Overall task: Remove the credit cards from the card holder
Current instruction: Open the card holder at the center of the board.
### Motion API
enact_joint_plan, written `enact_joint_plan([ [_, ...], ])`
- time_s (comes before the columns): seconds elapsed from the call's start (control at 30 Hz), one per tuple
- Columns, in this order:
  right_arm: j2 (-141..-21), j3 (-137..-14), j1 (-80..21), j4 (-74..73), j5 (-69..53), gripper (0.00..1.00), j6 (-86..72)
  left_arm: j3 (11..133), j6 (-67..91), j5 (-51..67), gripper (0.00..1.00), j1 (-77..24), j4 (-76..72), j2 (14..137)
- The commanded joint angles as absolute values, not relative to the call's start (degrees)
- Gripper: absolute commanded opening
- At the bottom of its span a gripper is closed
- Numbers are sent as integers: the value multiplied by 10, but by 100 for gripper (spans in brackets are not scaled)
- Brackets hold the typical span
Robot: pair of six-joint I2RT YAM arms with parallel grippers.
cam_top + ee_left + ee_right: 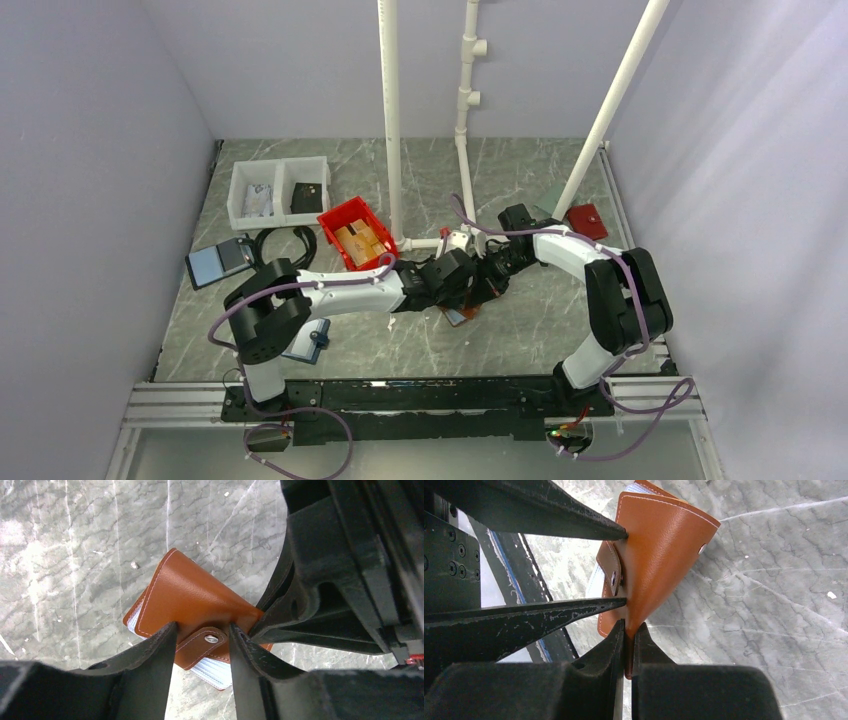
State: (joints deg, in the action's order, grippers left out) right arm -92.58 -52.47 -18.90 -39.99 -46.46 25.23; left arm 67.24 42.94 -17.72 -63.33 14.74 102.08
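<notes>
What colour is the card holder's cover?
The card holder is tan brown with pale edge stitching; clearest in the left wrist view.

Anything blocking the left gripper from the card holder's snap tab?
Nothing visible. The left gripper has its fingers straddling the snap tab of the card holder, nothing between. The right gripper pinches the cover's edge off to the side, clear of the tab.
</notes>
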Motion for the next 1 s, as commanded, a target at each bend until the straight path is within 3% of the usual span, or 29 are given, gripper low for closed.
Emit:
enact_joint_plan([
  [0.0, -916, -554, -195, -407, -568, 0, 244, 704, 443, -215, 43, -641, 173, 1049],
  [0.13, -918, -553, -195, -405, -563, 0, 242, 714, 441, -223, 29, -643, 190, 1056],
  [0.43, -920, -552, -195, -399, -547, 0, 237, 702, 434, -243, 10, -642, 203, 1034],
  [0.73, -921, -547, -195, -384, -505, 0, 229, 680, 433, -240, 1, -642, 205, 1007],
  [0.97, -919, -544, -195, -376, -461, 0, 231, 625, 450, -216, 0, -641, 167, 960],
])
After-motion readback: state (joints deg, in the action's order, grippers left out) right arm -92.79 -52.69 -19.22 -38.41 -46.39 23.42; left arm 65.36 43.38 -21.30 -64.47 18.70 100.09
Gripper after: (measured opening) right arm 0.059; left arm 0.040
